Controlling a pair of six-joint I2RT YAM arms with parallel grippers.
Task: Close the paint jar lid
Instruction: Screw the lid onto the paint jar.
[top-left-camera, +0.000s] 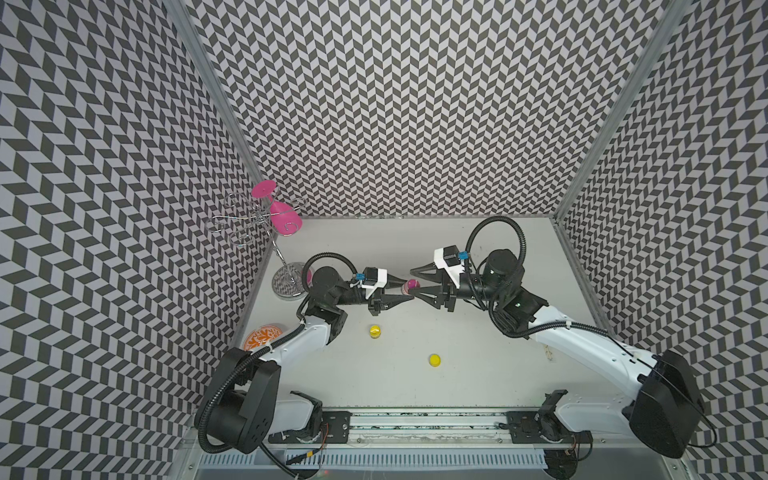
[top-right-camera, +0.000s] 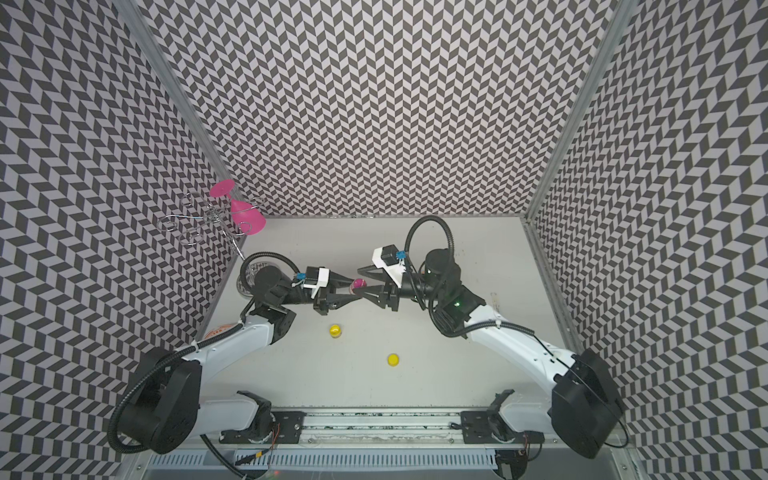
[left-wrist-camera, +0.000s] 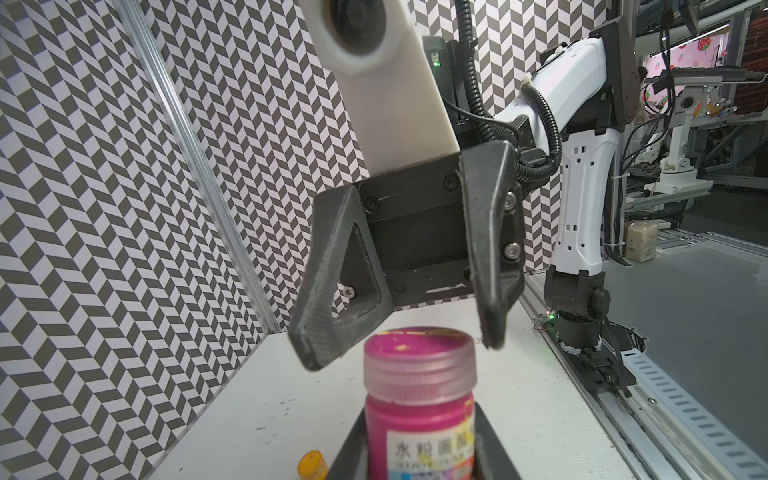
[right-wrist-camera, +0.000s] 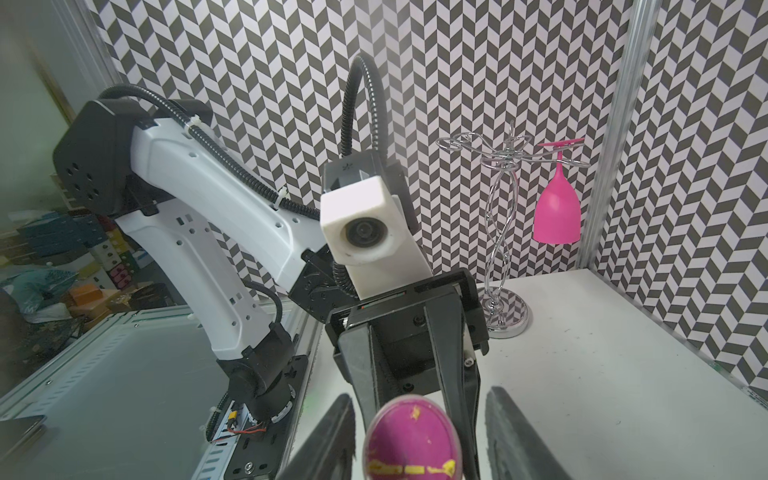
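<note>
Round magenta paint jar (left-wrist-camera: 419, 424) (ribbed clear lid (left-wrist-camera: 419, 368)) in left hand (top-left-camera: 403, 290), right hand (left-wrist-camera: 404, 345) wide.

orange plate (top-left-camera: 259, 336) half hidden, jar (left-wrist-camera: 419, 399) base cropped

magenta paint jar (left-wrist-camera: 419, 399), yellow lid (top-left-camera: 434, 360), black-and-white chevron walls (top-left-camera: 415, 104)

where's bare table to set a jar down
Bare table along the back wall, between the wine glass rack and right arm; also front, between the yellow lid and right arm. Crowded around the magenta paint jar mid-table.
</note>
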